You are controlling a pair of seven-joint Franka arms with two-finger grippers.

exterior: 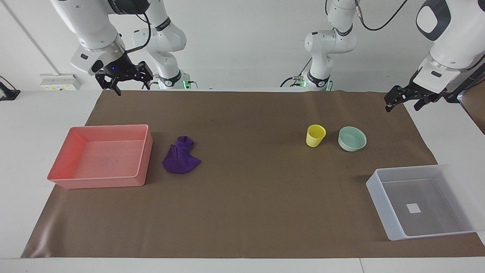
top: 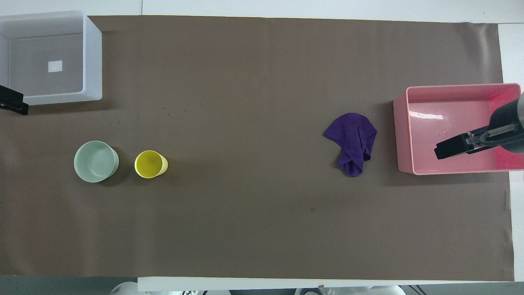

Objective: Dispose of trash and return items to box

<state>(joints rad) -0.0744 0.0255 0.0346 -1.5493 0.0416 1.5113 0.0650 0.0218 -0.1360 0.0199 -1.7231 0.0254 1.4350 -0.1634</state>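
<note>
The purple cloth wad (exterior: 181, 156) (top: 354, 141) lies on the brown mat beside the pink tray. The yellow cup (exterior: 315, 135) (top: 150, 164) stands upright beside the mint-green bowl (exterior: 352, 138) (top: 95, 161), toward the left arm's end. The translucent box (exterior: 382, 204) (top: 93, 61), with a white label on its floor, stands farther from the robots than the bowl and holds nothing. My right gripper (exterior: 129, 85) (top: 440, 152) hangs high, open and empty; seen from overhead it overlaps the pink tray. My left gripper (exterior: 402, 107) (top: 18, 107) hangs high at the mat's edge, open and empty.
A pink rectangular tray (exterior: 144, 151) (top: 403, 135) stands at the right arm's end and holds nothing. The brown mat (exterior: 246, 197) covers most of the white table.
</note>
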